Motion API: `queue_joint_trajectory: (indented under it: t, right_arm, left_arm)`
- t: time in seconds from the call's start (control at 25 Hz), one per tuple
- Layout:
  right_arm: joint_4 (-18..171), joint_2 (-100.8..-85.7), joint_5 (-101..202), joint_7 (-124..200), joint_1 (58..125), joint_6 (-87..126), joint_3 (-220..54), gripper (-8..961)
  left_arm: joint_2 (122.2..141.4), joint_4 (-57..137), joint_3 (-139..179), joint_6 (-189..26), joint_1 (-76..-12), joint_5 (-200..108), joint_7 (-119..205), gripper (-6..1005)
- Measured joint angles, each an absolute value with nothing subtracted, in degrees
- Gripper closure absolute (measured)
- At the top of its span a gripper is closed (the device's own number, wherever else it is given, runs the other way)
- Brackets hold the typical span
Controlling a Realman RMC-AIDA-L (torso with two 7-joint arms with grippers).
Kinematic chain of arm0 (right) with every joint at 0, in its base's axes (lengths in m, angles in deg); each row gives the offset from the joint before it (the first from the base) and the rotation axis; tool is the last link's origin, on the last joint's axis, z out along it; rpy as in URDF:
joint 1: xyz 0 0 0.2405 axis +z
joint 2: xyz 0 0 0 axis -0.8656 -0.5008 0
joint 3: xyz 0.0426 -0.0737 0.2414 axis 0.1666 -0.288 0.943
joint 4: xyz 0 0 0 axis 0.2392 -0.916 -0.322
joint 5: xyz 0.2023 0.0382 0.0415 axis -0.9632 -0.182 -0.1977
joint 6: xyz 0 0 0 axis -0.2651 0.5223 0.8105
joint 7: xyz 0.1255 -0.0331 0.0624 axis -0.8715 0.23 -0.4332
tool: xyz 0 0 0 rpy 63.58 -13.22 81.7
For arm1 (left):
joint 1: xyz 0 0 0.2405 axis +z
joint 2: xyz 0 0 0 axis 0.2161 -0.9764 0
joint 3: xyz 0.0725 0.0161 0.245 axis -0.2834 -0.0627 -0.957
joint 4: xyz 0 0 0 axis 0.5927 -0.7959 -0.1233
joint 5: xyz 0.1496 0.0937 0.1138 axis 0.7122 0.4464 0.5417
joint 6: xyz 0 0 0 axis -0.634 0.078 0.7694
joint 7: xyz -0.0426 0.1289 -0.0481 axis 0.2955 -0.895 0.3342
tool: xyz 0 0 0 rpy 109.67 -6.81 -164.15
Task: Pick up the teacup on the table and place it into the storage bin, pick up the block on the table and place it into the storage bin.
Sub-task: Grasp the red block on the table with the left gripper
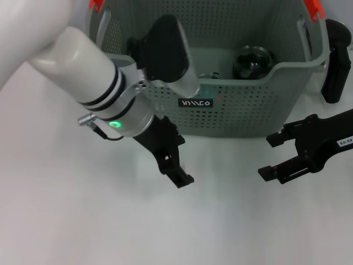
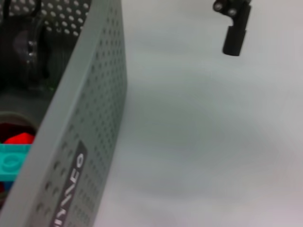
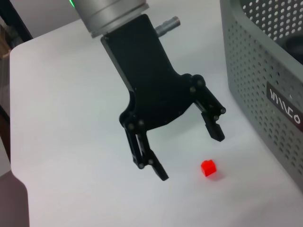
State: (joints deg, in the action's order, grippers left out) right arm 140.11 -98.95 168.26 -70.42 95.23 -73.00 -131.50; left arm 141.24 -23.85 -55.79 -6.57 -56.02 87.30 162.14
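Observation:
The storage bin [image 1: 242, 105] stands at the back of the white table, its black label facing me. A dark glassy teacup [image 1: 253, 62] lies inside it on the right. The block [image 3: 208, 168] is a small red cube on the table in front of the bin; in the head view my left arm hides it. My left gripper [image 1: 176, 165] is open and empty and hovers just above the block, beside the bin's front wall; it also shows in the right wrist view [image 3: 189, 155]. My right gripper [image 1: 267, 156] is open and empty, low at the bin's front right.
The left wrist view shows the bin's wall [image 2: 94, 118] with red and teal items [image 2: 12, 151] inside. A black upright object [image 1: 336, 61] stands just right of the bin. Bare white table [image 1: 83, 221] lies in front.

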Motion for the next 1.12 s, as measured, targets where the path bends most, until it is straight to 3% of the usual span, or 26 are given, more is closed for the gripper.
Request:
queue_joint_trajectory:
  t: [0.48, 0.72, 0.96, 1.12]
  right_arm:
    - [139.85, -99.01, 168.56, -70.46, 95.4, -72.87, -131.71, 22]
    - [139.84, -99.81, 170.81, -70.47, 95.54, -72.47, -131.67, 22]
    - [139.63, -100.07, 170.97, -70.08, 95.64, -72.3, -131.66, 22]
    - [138.89, -100.1, 170.96, -69.98, 95.84, -72.29, -131.73, 22]
  left_arm:
    - [141.26, -18.12, -63.45, -10.29, -60.52, 91.89, 168.03, 88]
    - [141.37, -16.37, -65.11, -11.6, -61.2, 91.96, 168.46, 88]
    - [141.43, -14.27, -65.63, -12.82, -62.1, 91.99, 168.93, 205]
    - [141.42, -12.35, -65.9, -14.34, -62.65, 92.02, 168.98, 368]
